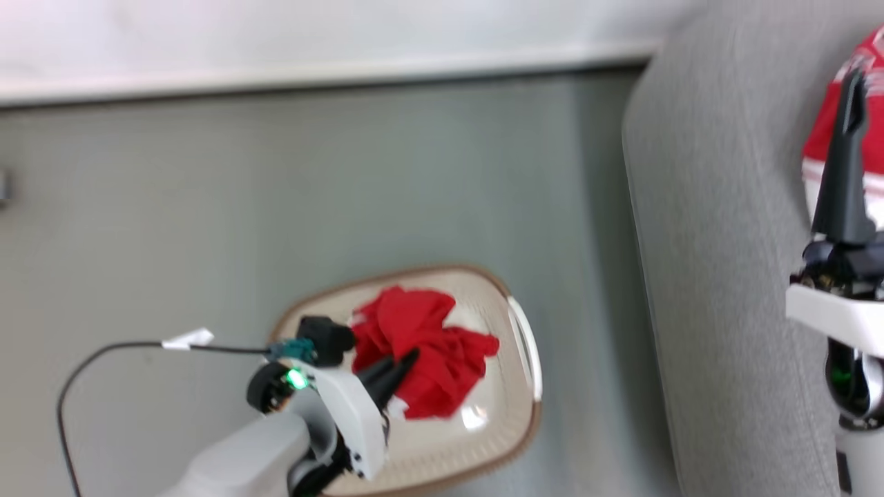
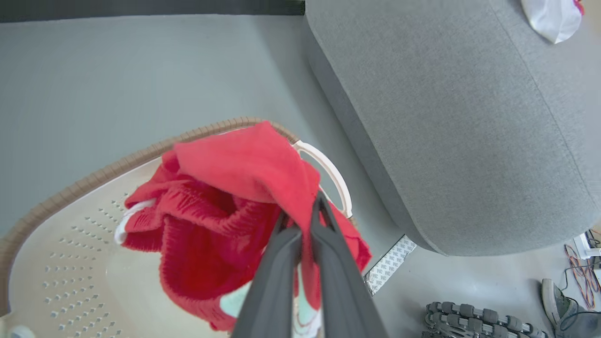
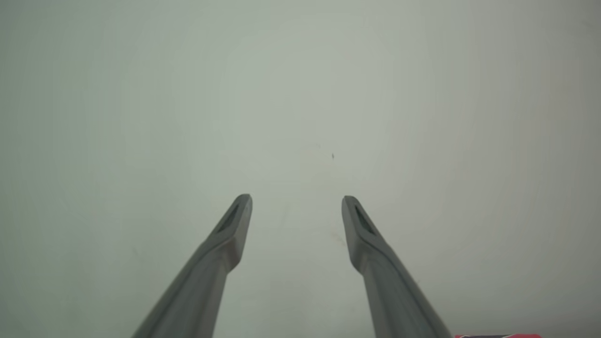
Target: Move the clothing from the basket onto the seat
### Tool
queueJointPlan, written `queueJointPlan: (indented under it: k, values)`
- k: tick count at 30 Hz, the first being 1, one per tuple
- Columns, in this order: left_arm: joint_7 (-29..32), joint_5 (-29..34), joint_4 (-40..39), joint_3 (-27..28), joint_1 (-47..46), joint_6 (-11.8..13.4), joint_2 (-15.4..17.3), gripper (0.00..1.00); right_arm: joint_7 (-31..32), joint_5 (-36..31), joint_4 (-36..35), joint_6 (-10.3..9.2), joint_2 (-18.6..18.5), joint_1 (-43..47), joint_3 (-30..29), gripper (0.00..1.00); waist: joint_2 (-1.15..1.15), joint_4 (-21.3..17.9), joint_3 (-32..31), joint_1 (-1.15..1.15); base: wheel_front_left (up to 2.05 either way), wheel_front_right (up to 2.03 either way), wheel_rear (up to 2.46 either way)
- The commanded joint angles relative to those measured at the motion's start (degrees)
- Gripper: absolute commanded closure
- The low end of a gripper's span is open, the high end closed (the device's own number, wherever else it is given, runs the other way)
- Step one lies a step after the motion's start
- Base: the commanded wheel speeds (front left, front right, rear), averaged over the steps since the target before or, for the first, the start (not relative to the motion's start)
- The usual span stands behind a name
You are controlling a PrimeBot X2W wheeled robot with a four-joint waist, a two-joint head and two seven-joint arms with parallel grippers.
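Left gripper [image 2: 301, 211]: jaws together, clamped on a fold of the red garment [image 2: 235, 164], which is bunched over the inside of the basket [image 2: 94, 178]. The fabric hangs from the fingers in a loose mass with white trim at its lower edge. Whether its lowest fold touches the basket floor cannot be told. Right gripper [image 3: 296, 203]: fingers apart, holding nothing, well apart from the basket and above the seat [image 1: 718, 207]. The seat stands beside the basket on the side of its white handle [image 2: 328, 173]. A second red garment [image 1: 822, 138] with white stripes lies on the seat, well apart from the basket. Assessment: one item appears delivered and the lift of the other is in hand. Recommendation: raise the garment straight up from the basket until every hanging fold is above the brown rim. Only then carry it sideways over the handle toward the seat, since a trailing hem could catch the handle or rim and drag the basket. The grip is on a single fold, so a smooth, unhurried carry is advised. Release well onto the cushion, not at the edge nearest the basket.
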Motion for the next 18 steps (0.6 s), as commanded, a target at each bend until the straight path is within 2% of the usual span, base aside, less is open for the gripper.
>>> queueJointPlan:
  k: [1, 6, 18]
  values:
    - [-0.2, 0.2, -0.2, -0.1, 1.0, 0.0, -0.2, 1.0, -0.2, 0.3, 0.4, -0.13, -0.4, 1.3, -0.1, 0.0, 0.0, 3.4, -6.6, 0.01, 0.0, 0.0, 0.0]
    - [-0.5, 0.5, -1.6, 1.5, 2.5, 0.0, -0.2, 1.0, -0.2, 1.8, 2.9, -0.13, -1.6, 4.9, 0.0, 0.0, 0.0, 5.7, -12.4, 0.01, 0.0, 0.0, 0.0]
    - [-0.4, 10.0, -7.2, 10.4, 6.1, 0.1, 0.3, 1.0, -0.2, 6.0, 7.3, -0.13, -2.4, 13.7, -0.2, 0.0, 0.0, 10.0, -24.5, 0.01, 0.0, 0.0, 0.0]
